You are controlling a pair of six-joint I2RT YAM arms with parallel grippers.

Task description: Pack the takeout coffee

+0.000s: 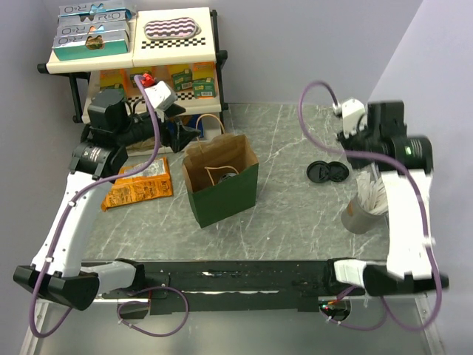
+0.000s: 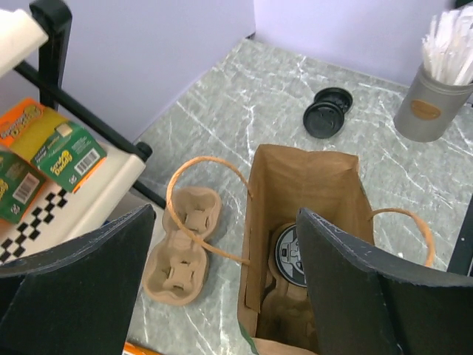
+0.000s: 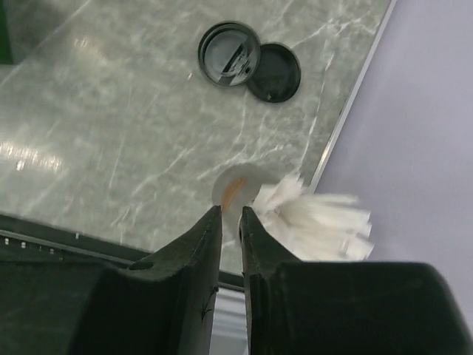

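The takeout coffee (image 2: 290, 255) shows only its round black lid, deep inside the open paper bag (image 2: 310, 177). It sits in a brown pulp carrier (image 2: 295, 318) there. From above, the bag (image 1: 222, 196) is green outside and stands mid-table. My left gripper (image 2: 225, 222) hangs open above the bag's mouth, one finger over the bag and the other off to its left, holding nothing. My right gripper (image 3: 230, 211) is over the grey cup of white straws (image 3: 236, 185) at the right. Its jaws are drawn almost together, and I see nothing between them.
Two black lids (image 1: 327, 171) lie on the marble right of the bag. A second pulp carrier (image 2: 181, 251) lies left of the bag under its handle. An orange snack packet (image 1: 139, 185) lies at the left. A shelf rack (image 1: 133, 44) with boxes fills the back left corner.
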